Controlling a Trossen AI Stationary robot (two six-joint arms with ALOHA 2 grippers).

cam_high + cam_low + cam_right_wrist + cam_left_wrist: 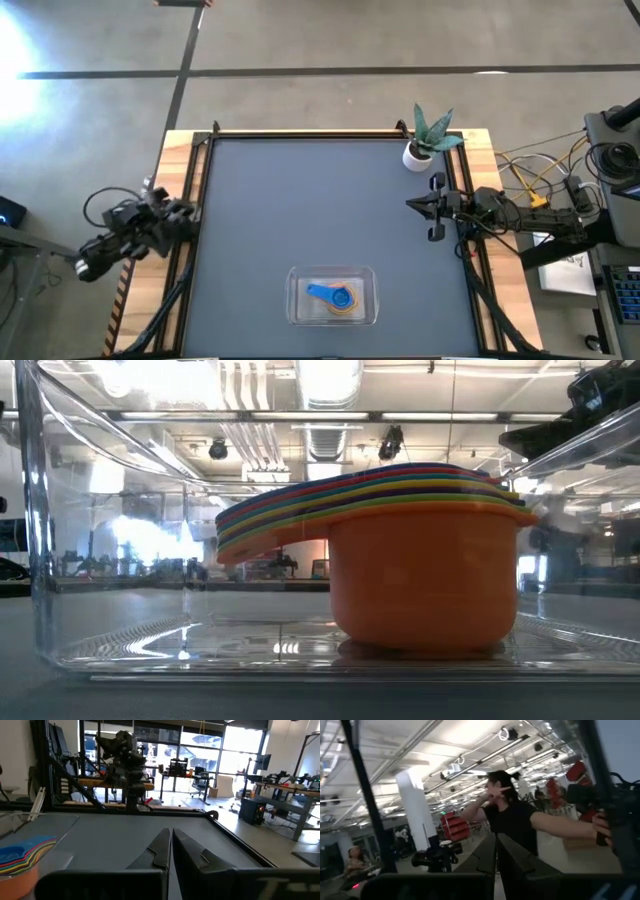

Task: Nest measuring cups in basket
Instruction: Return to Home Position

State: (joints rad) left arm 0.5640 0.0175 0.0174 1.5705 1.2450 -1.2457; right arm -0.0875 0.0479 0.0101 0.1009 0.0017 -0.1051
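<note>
Clear basket point(366, 285): lies flat on the grey table point(300, 200), at the middle of its near edge, well apart from both arms.
Measuring cups point(333, 296): inside the basket, on its floor, nested as one stack with the handles fanned to one side.
Stack order: orange cup point(425, 580) is outermost and carries the rest. Each smaller cup sits inside a bigger one, so the rims step up in coloured bands with blue on top.
Why nested: one stack takes one footprint, and the low walls keep it from sliding.
Cup count: rim bands read orange, green, purple, yellow, red, then blues. My count is seven, though the top bands are hard to split. No loose cup seen on the table.
Basket count: one.
Left gripper point(188, 211): off the table's left edge, clear of the work and carrying nothing. The left wrist view shows its fingers point(479, 862) pressed together.
Right gripper point(418, 205): at the table's right edge, pointing inward. Its fingers point(159, 851) are closed on each other and hold nothing.
Why arms are there: the left is still moving and the right looks parked at rest, since nothing is left to pick up.
Task state: judged done.
Arm count: two.
Plant pot point(417, 155): one, small and white, at the far right corner. Not part of the job.
People point(512, 820): at least two, in the room beyond, not at the table.
</note>
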